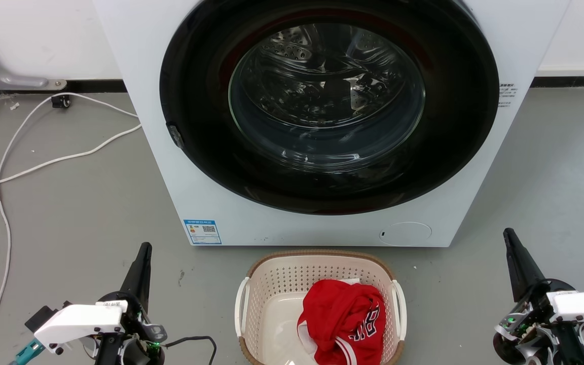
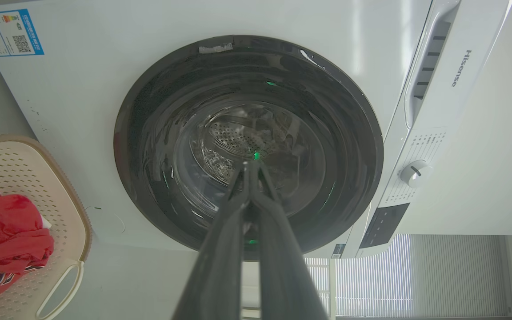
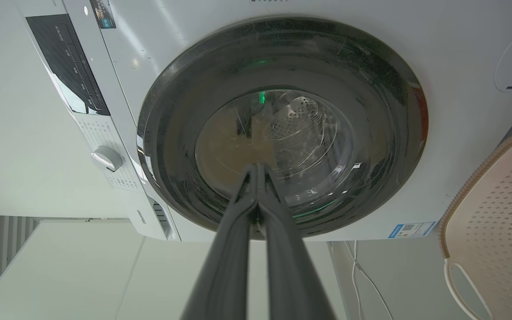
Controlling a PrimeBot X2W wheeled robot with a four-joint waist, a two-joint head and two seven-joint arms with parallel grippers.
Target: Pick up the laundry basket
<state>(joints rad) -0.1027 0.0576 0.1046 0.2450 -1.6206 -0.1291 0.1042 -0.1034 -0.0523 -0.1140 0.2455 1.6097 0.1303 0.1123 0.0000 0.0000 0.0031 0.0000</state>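
Nearest: left gripper (image 1: pixel 144 248) at near left, right gripper (image 1: pixel 507 232) at near right. Both with fingers pressed flat together, gripping nothing, tips pointing far toward the washing machine (image 1: pixel 140 101).

Laundry basket (image 1: pixel 277 284) on the floor (image 1: pixel 69 213) between the two, just in front of the machine's base. Near end cut off by the bottom edge of the head view, so can't call its long axis from here. Red garment (image 1: pixel 342 317) bunched inside, toward the right wall.

Key relation: left handle (image 1: pixel 241 306) and right handle (image 1: pixel 400 309) on opposite side walls, so handle-to-handle line runs left-right, straight across between the grippers. Sits roughly centred, well apart from both; neither arm clearly nearer, left perhaps a touch.

Wrist views agree: off to the side of each gripper, not ahead along the fingers. Both currently aimed at the closed door, past the target.

Judgement: not started on the grab. Looks like a two-arm lift, one handle each. Would need fingers parted first, then wrists turned inward and moved toward the centre and slightly nearer. Uneven lift likely to tip the load right, given the garment's side.
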